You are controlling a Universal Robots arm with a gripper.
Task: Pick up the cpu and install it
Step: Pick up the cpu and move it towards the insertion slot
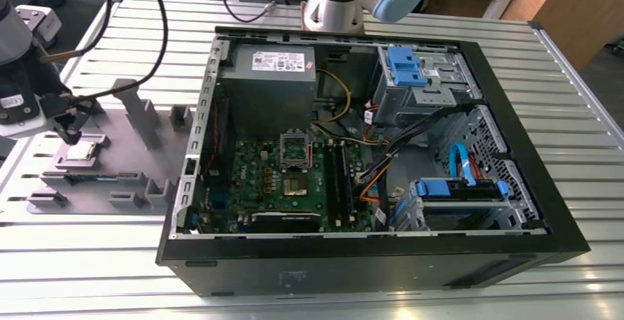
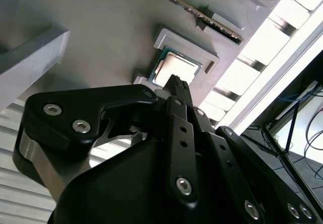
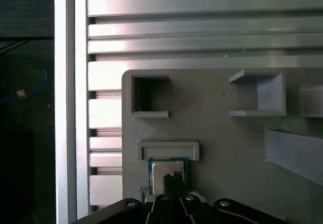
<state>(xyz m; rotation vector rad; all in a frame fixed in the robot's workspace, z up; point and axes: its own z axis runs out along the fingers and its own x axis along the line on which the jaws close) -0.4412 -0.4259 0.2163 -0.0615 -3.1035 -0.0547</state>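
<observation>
**Claw clenched just over the cpu in its nest**

In both wrist views the gripper (image 2: 177, 84) (image 3: 173, 178) has its 2 fingers pressed together with nothing between them, tips just over the cpu (image 2: 171, 66) (image 3: 162, 169). The cpu lies flat in a stepped grey holder (image 3: 168, 150) on the grey fixture plate (image 3: 217, 133). The exterior view adds the open PC case (image 1: 390, 256), on the exterior view's right of the plate and well apart from the gripper, with a green motherboard (image 1: 259, 177) inside.
</observation>
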